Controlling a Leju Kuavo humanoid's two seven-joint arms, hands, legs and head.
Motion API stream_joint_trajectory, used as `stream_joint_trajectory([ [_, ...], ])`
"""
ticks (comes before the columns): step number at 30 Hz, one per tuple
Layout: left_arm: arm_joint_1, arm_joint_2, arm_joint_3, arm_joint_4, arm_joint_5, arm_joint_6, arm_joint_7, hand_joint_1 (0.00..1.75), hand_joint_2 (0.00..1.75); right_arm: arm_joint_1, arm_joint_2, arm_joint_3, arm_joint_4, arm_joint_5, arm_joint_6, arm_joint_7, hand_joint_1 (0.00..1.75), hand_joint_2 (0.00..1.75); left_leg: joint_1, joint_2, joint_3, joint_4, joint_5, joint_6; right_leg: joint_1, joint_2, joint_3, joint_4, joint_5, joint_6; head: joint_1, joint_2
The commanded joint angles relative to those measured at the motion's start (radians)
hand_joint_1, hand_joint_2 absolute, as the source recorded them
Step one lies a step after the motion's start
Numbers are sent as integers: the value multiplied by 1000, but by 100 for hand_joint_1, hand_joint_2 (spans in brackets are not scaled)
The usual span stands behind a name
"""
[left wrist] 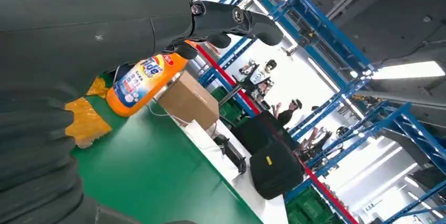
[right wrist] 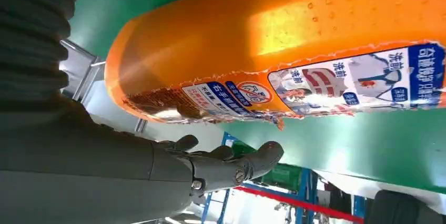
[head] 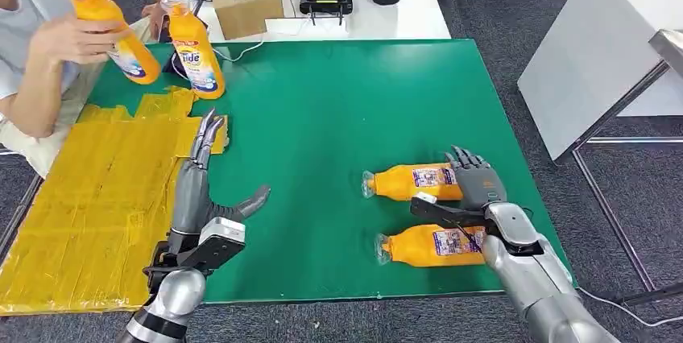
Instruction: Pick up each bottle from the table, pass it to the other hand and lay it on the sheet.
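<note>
Nearest, at five o'clock on the green bench (head: pixel 322 117), a bottle (head: pixel 431 245) is seen lying on its side beside the right robot hand (head: pixel 475 186), whose fingers are spread and clamped on nothing, held over the base end of the far bottle (head: pixel 411 181). At seven o'clock the left robot hand (head: pixel 201 190) is held open and empty at the edge of the yellow sheet (head: pixel 88 198). No bottle is seen laid on the sheet. At eleven o'clock two more bottles (head: pixel 193 49) are being handled by a person (head: pixel 40 45). Both lying bottles are judged still to be picked, passed and laid down.
</note>
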Motion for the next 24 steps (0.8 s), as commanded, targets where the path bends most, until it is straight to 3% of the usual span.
stream_joint_trajectory([
  [1,-41,2,-29,61,3,-1,2,0,175,-53,25,-9,92,-2,-2,-5,0,175,1,0,4,0,-1,-1,0,3,4,-1,-1,-1,0,0],
  [4,-40,5,-29,60,13,-1,-1,0,175,-57,27,-10,104,-3,1,-4,0,175,1,-1,5,0,-2,-1,0,3,5,-1,-1,-2,0,0],
  [9,-81,-3,-59,98,58,-11,-23,0,175,-143,57,-13,300,-13,11,-11,0,175,1,0,6,0,-2,-2,1,4,7,-1,-2,-2,0,0],
  [10,-93,-5,-68,109,69,-15,-27,0,175,-164,67,-10,359,-8,-3,-11,12,175,1,0,5,0,-1,-1,0,3,5,-1,-1,-1,0,0],
  [11,-101,-7,-74,119,75,-16,-28,0,175,-183,76,-4,403,3,-4,-4,56,175,2,0,8,1,-3,-2,1,5,8,-1,-2,-2,0,0],
  [12,-104,-8,-77,122,78,-17,-29,0,175,-190,80,-2,421,6,-5,-2,150,175,2,-1,6,0,-2,-1,1,3,7,-1,-1,-2,0,0],
  [13,-108,-9,-81,126,88,-19,-31,0,175,-199,85,2,451,12,-5,1,175,175,1,0,4,0,-1,-1,1,3,4,-1,0,-1,0,0],
  [24,-127,-17,-101,117,129,-37,-30,0,175,-227,116,29,511,76,-47,83,175,175,3,-2,11,0,-3,-2,1,3,12,-1,-2,-2,0,0],
])
